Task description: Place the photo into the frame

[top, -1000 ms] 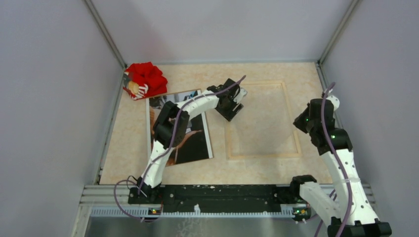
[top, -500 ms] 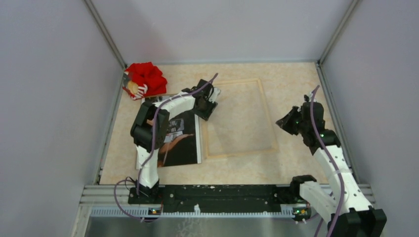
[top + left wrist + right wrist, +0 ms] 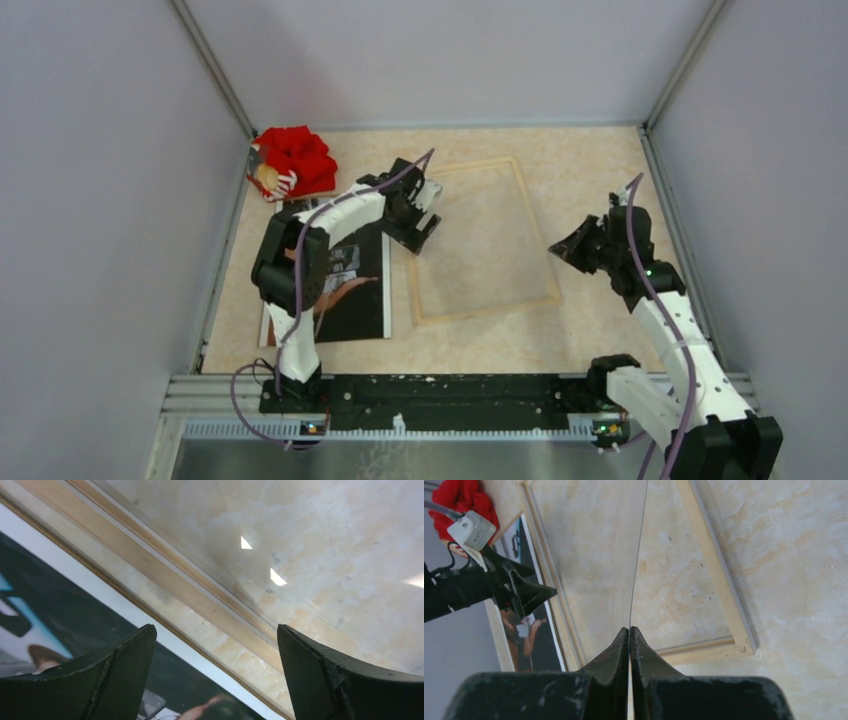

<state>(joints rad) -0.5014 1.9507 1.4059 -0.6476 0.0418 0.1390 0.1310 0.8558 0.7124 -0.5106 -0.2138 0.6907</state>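
Observation:
The photo (image 3: 355, 295), dark with a thin white border, lies flat left of the frame (image 3: 485, 308), partly under my left arm. The frame shows its light wood rails. My left gripper (image 3: 418, 215) hangs open just above the strip of table between the photo (image 3: 50, 605) and the frame's left rail (image 3: 165, 575), holding nothing (image 3: 215, 645). My right gripper (image 3: 565, 245) is by the frame's right rail (image 3: 716, 565). It is shut (image 3: 630, 630) on the edge of a thin clear sheet (image 3: 638, 555), which shows edge-on as a fine line running out over the frame.
A red cloth bundle (image 3: 293, 163) sits in the back left corner, just behind the photo. Grey walls close the table in on the left, back and right. A metal rail (image 3: 450, 390) with the arm bases runs along the near edge.
The frame and the photo have slid left, and the frame has turned a little. My left gripper moved left with them and opened wide. My right arm swung left, still shut.

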